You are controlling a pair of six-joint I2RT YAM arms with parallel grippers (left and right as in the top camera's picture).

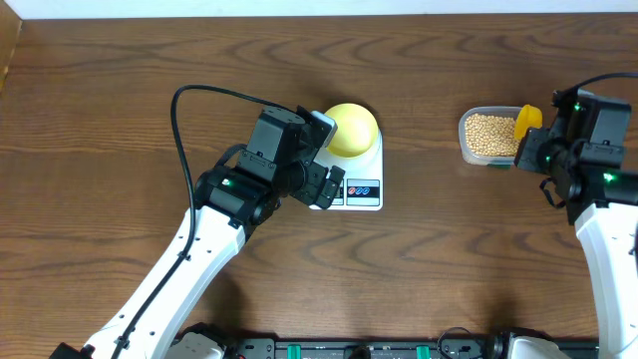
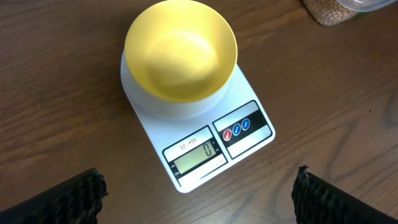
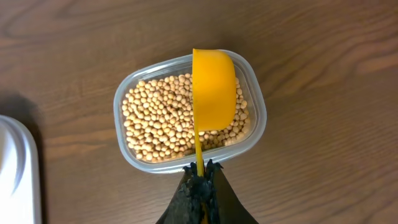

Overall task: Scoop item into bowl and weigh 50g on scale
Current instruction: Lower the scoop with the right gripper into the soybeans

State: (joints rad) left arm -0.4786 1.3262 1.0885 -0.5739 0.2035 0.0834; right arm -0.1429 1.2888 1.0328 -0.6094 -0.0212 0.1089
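The pale yellow bowl [image 1: 352, 129] [image 2: 181, 50] stands empty on the round platform of the white scale [image 1: 361, 188] [image 2: 249, 140], whose display reads 0. My left gripper [image 1: 324, 189] [image 2: 198, 199] hovers wide open just in front of the scale's display end, holding nothing. The tan beans [image 1: 490, 135] [image 3: 161, 121] fill a clear plastic tub [image 1: 465, 150] [image 3: 252, 134] at the right. My right gripper [image 1: 533, 150] [image 3: 200, 171] is shut on the thin handle of a yellow scoop [image 1: 528, 120] [image 3: 214, 90], whose cup hangs over the beans in the tub.
The wooden table [image 1: 150, 80] stretches around the scale and tub. A black cable [image 1: 179, 150] loops off the left arm. A black rail [image 1: 399, 349] runs along the near edge. The scale's corner [image 3: 15, 174] shows at the left of the right wrist view.
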